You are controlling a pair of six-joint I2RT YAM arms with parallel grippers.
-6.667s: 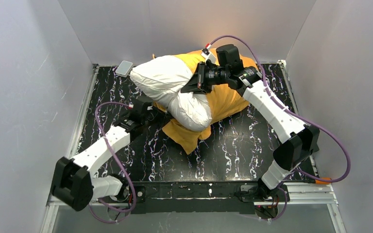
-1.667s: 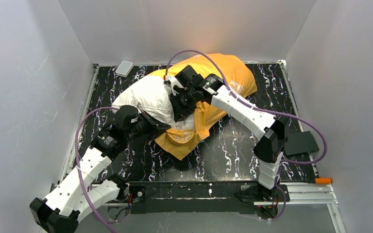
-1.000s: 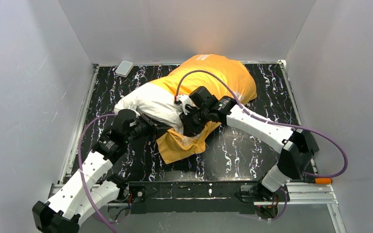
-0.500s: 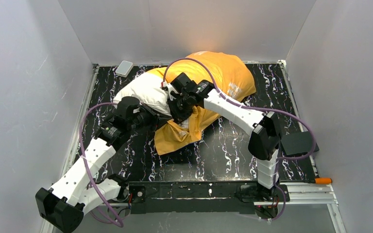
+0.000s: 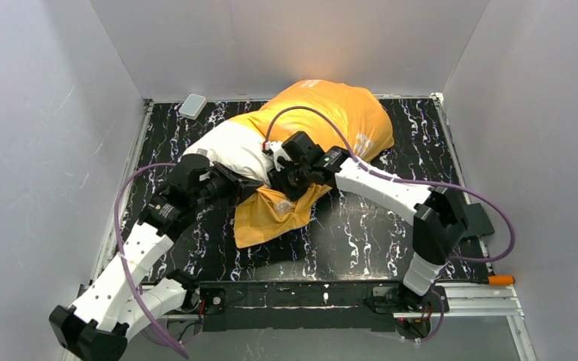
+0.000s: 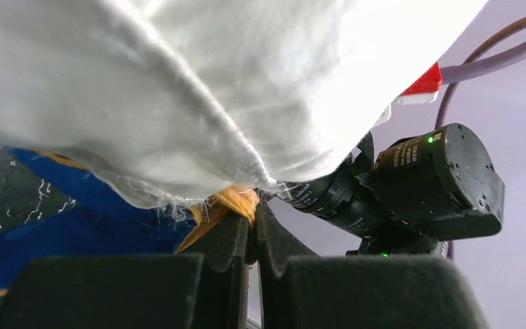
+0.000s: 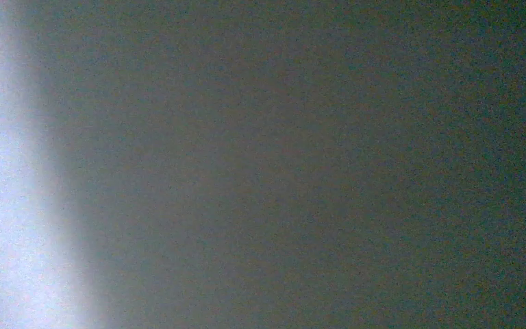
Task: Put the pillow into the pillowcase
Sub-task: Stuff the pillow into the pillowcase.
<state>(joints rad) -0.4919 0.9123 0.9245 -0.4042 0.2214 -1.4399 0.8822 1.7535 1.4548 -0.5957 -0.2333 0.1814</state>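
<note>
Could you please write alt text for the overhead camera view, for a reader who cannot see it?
A white pillow lies partly inside an orange-side-out pillowcase on a black marbled table. The left gripper and right gripper meet at the case's open edge, mid-table.

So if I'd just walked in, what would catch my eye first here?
The big orange-yellow pillowcase, bulging at the far middle of the black marbled table, with the white pillow poking out of its left end. Both arms meet at that opening: the left gripper pinches the case's orange hem, while the right gripper presses into the fabric beside it.
</note>
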